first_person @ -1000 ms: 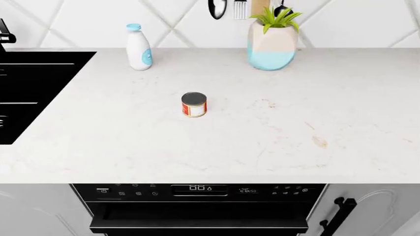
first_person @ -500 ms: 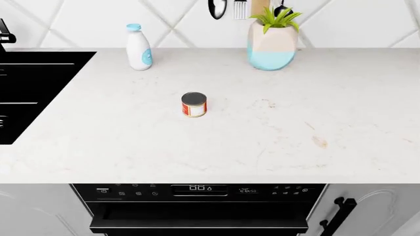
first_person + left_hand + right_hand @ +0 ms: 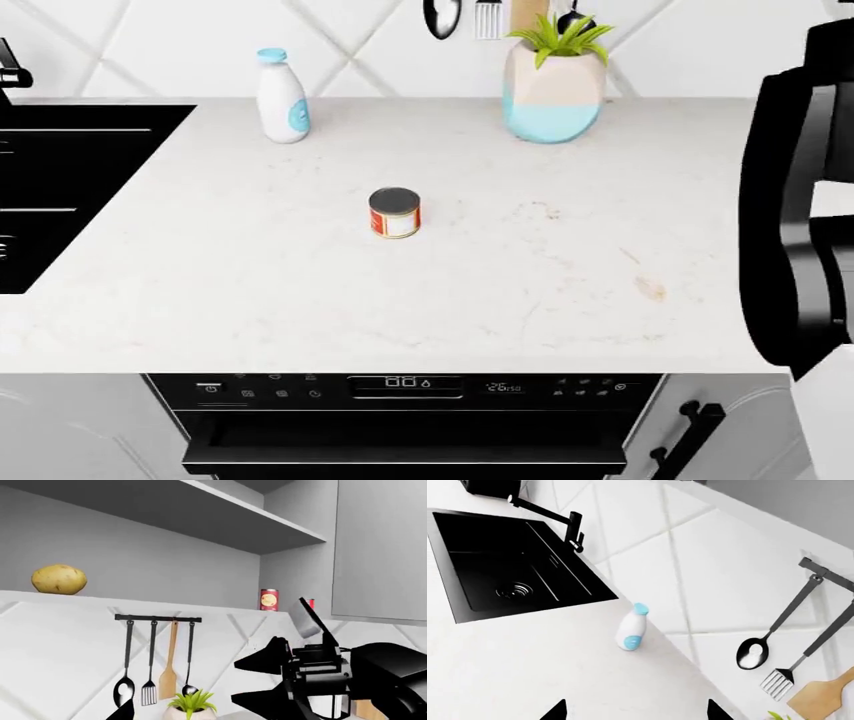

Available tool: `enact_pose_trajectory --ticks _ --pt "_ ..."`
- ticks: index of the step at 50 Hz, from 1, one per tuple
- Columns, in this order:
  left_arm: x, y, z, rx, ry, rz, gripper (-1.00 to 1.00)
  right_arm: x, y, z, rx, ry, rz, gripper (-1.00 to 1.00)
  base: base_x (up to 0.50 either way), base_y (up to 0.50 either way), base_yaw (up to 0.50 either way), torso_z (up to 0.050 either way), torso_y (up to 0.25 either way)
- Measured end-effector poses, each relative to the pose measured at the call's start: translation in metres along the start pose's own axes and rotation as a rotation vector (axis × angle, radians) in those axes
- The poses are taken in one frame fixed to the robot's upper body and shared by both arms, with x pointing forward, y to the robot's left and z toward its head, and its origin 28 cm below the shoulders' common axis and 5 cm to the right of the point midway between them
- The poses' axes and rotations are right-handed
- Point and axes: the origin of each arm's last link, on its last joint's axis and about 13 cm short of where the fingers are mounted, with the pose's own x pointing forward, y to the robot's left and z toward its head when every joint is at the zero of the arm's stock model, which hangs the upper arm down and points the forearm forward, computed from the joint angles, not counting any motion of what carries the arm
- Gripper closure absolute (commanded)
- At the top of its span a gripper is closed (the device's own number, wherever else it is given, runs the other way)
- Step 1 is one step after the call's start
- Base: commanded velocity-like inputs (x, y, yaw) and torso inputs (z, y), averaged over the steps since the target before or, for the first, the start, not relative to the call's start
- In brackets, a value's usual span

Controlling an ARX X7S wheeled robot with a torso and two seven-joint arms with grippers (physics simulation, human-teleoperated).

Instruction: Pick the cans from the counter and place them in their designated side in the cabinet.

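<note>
My right fingers point(image 3: 635, 711) show only as two dark tips set wide apart with nothing between them; I cannot tell how my left fingers point(image 3: 127, 711) stand. My black right arm point(image 3: 801, 210) has just come into the head view's right edge. The taller red can point(image 3: 269, 600) stands on the cabinet shelf point(image 3: 133, 597), upper middle; the squat red-and-white can point(image 3: 394, 213) waits mid-surface point(image 3: 267, 290), so it looks next

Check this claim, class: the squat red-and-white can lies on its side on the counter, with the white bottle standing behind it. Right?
Not quite. The head view shows the can standing upright on the counter, grey top up. The white bottle does stand behind it.
</note>
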Motion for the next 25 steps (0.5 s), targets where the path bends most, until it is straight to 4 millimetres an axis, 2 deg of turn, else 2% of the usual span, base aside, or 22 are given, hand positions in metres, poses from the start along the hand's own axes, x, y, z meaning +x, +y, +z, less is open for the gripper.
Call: enact_pose_trajectory --ticks 12,25 --pt "-0.001 0.001 -0.003 -0.009 0.000 0.004 -1.00 0.026 0.011 -0.017 0.032 0.054 0.036 -1.00 0.00 0.00 0.00 0.000 0.000" --pt "-0.002 0.002 -0.002 -0.010 0.002 0.007 -1.00 0.061 0.020 -0.026 0.065 0.053 0.017 -1.00 0.00 0.00 0.00 0.000 0.000"
